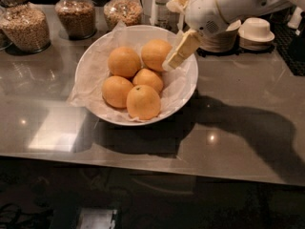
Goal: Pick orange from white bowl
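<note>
The orange [155,54] sits at the back right of the white bowl [191,82], round and evenly coloured, resting on the crinkled paper liner [86,87] and tucked against its neighbours. Five fruits in that bowl in all: another big one at the back left [124,61], one on the left side [116,91], a smaller one in the middle [148,79], and at the front the orange with a dark stem dot [143,102]. Every one of them is down in the bowl, none lifted. And there's the gripper [174,59], hanging over the bowl's right side, its pale cream tip angled down and to the left, right beside the back-right orange at its lower right edge. It looks to be just off the fruit, though from this angle contact is hard to rule out. The gripper is spread open, though only one cream blade shows clearly. The white arm [233,4] comes in from the upper right and throws a broad shadow [248,123] across the grey counter [43,85] to the right of the bowl. Behind the bowl stand three glass jars of grain [76,15], and off to the back right a small stack of white bowls and plates [256,31].
</note>
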Motion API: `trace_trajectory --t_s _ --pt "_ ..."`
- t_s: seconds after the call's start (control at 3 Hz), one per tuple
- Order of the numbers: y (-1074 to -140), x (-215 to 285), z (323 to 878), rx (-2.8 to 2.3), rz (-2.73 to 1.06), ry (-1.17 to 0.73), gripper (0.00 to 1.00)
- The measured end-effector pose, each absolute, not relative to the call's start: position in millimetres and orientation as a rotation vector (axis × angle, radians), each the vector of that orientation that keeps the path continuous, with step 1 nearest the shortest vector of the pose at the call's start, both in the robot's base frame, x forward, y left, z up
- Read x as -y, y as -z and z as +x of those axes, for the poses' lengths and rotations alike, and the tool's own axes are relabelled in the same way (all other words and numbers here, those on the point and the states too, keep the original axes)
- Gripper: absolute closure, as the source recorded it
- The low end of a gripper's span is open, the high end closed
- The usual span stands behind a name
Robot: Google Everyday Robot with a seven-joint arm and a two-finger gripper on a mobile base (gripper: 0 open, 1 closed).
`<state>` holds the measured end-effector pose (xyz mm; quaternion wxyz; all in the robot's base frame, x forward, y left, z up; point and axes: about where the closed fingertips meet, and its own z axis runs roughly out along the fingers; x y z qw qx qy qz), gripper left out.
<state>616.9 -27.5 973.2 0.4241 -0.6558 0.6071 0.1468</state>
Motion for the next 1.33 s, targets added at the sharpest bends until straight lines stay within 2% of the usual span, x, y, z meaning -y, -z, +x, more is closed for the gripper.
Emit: trace_trajectory --t_s 0.33,1.33 --pt "-988 38 611 -1.48 -1.61 -0.335 0.0" --pt "-962 10 588 -1.426 -1.726 -0.448 0.0"
